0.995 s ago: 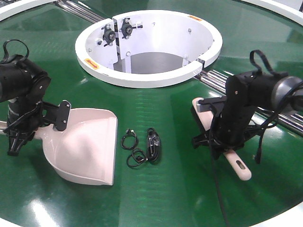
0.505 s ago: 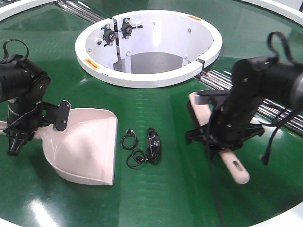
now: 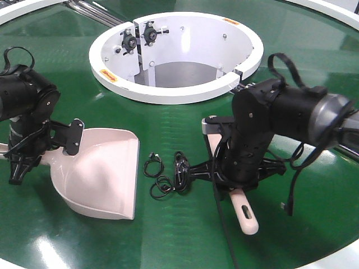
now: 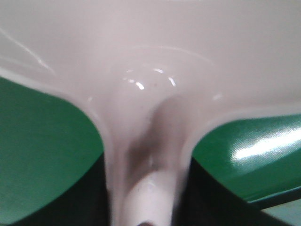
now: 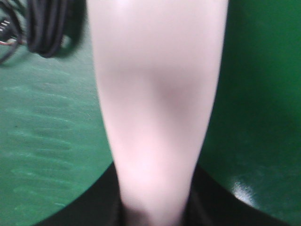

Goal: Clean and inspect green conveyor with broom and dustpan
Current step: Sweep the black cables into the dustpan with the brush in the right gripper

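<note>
1. Broom (image 3: 242,205): its long axis ran from the far side to the near side of the conveyor (image 3: 168,244). The head pointed towards the white rim (image 3: 168,95) of the centre hole. The handle end, with its slot, pointed at the near edge and leaned a little to the right.
2. The right gripper (image 3: 234,178) had its jaws closed on the broom at mid-length. In the right wrist view the pink shaft (image 5: 157,117) filled the gap between two dark fingers, with no space either side.
3. The dustpan (image 3: 101,174) sat on the belt at the left. Its long axis ran roughly left to right, with the wide mouth facing right and the handle pointing left, out of the front view.
4. The left gripper (image 3: 33,152) had its jaws clamped on that handle. In the left wrist view the handle ran up between them into the pan (image 4: 155,70).
5. A coiled black cable (image 3: 178,171) lay on the belt between the dustpan mouth and the broom, apart from the pan. The right gripper's left end reached just beside it.
6. Two small yellow-orange labels were stuck on the rim, one at the near left (image 3: 106,73) and one at the far right (image 3: 230,21). Their writing was too small to read.
7. Steel rollers (image 3: 259,89) showed at the seam to the right of the hole.
</note>
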